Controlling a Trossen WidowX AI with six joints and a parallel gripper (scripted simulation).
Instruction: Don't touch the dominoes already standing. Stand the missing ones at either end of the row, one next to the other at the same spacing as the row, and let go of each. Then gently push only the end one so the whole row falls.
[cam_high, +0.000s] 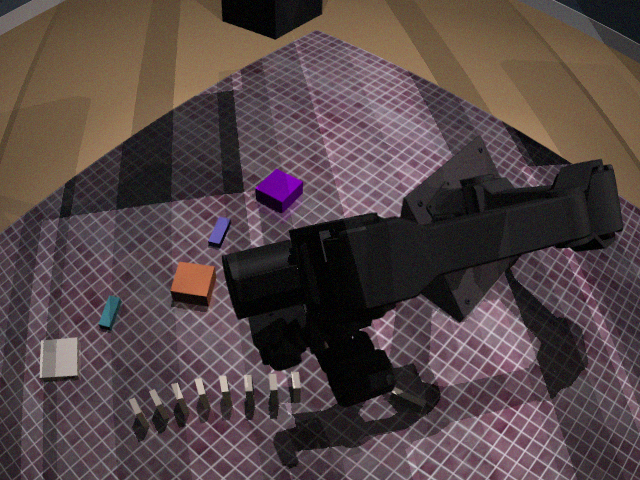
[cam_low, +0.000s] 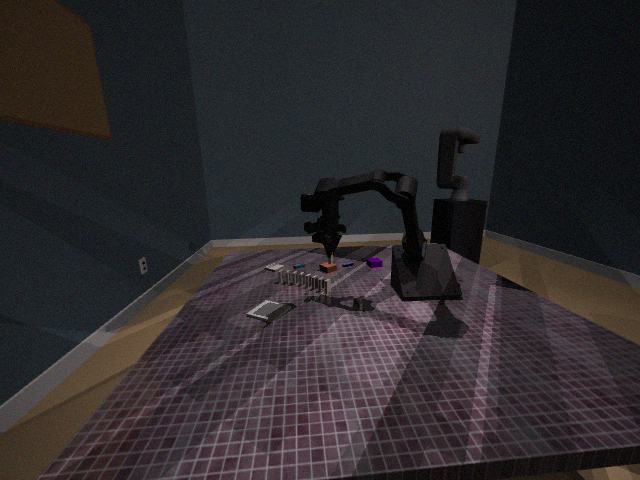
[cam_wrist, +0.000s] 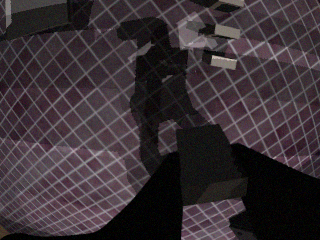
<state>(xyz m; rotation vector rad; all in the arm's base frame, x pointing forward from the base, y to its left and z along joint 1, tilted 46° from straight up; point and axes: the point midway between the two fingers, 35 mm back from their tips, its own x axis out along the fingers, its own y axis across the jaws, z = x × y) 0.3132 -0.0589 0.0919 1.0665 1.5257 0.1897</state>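
Several pale dominoes stand upright in a slightly curved row; its right-end domino (cam_high: 295, 387) (cam_low: 328, 286) (cam_wrist: 223, 61) is the one nearest the robot base. My gripper (cam_low: 331, 254) (cam_wrist: 204, 156) is shut on a domino (cam_wrist: 205, 150), dark in shadow, and holds it above the table, off the row's right end. The fingertips are hidden behind the arm in the top view. Another domino (cam_high: 409, 397) lies flat in the arm's shadow, right of the row, partly hard to make out.
An orange block (cam_high: 193, 283) (cam_low: 327, 267), teal bar (cam_high: 109, 312) (cam_low: 299, 266), blue bar (cam_high: 219, 231) (cam_low: 347, 264), purple block (cam_high: 279, 189) (cam_low: 374, 262) and white block (cam_high: 64, 357) (cam_low: 273, 267) lie behind or left of the row. A flat grey-white slab (cam_low: 269, 310) (cam_wrist: 37, 19) lies on its other side.
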